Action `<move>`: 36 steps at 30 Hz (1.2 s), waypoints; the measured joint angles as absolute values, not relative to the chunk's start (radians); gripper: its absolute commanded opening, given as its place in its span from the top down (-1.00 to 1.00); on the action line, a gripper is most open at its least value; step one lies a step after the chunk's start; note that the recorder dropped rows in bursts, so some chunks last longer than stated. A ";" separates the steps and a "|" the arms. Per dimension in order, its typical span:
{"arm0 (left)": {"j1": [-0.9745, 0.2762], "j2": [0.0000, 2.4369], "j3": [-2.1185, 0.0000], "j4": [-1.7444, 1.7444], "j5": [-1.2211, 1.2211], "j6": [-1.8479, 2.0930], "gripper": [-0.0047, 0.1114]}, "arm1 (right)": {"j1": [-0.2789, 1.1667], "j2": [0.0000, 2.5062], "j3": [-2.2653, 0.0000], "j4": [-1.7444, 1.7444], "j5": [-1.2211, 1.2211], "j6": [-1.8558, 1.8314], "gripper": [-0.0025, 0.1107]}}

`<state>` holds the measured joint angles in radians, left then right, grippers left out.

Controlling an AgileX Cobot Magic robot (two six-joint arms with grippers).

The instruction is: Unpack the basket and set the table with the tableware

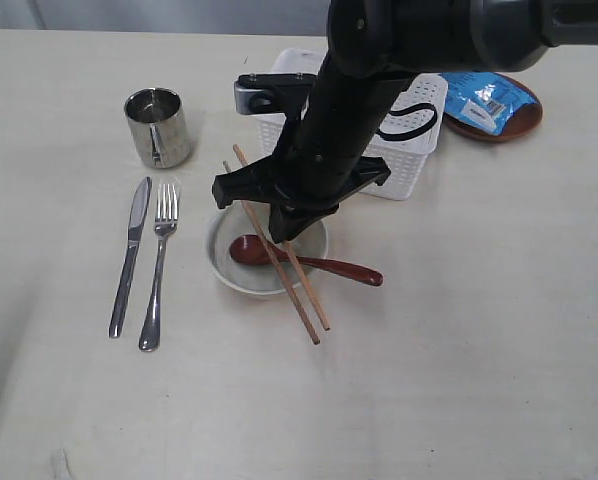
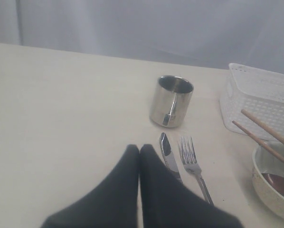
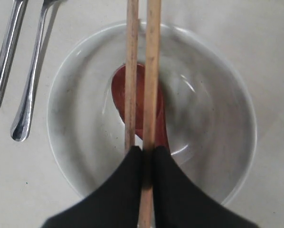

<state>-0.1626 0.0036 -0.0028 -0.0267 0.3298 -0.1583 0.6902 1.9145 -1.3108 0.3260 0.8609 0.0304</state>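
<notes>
Pale beige table [image 1: 459, 350], grey backdrop [image 2: 132, 23] behind it. Basket [image 1: 419, 150] sits at the far side, mostly hidden by the right arm, so can't tell if anything's left inside. The tableware is out on the table, in front of it & to either side.

Right gripper [image 3: 143, 149] hangs over the bowl [image 1: 219, 265], fingers closed on one chopstick [image 1: 304, 300]. Left gripper [image 2: 139, 146] hovers high, well away from the knife [image 2: 170, 159], fingers pressed together w/ nothing between.

Risks, as I judge them:
- Grip has only one stick. In the right wrist view one stick runs down between the fingers; the other seems to stop at a finger's edge. The loose one could slip or swing out when moved.
- Sticks are tilted across the bowl rim, ends held up off the table. Let go here & they may roll off, splay apart, or nudge the spoon [image 1: 319, 263], whose head lies in the bowl.
- Pushing down could tip or slide the bowl.
- Right arm is close to the basket; a sideways swing could shove it toward the plate [image 1: 524, 118].

Count: 1 basket, 1 bowl, 1 spoon, 2 chopsticks, 1 knife, 1 fork [image 1: 159, 265], 1 cup [image 1: 159, 127], 1 plate w/ 1 blue packet [image 1: 479, 100] on it, 2 grippers.
</notes>
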 measured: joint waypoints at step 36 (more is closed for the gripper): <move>-0.163 0.004 -0.003 -0.027 0.330 -0.158 0.92 | 0.690 1.915 -1.311 0.343 0.814 0.000 0.37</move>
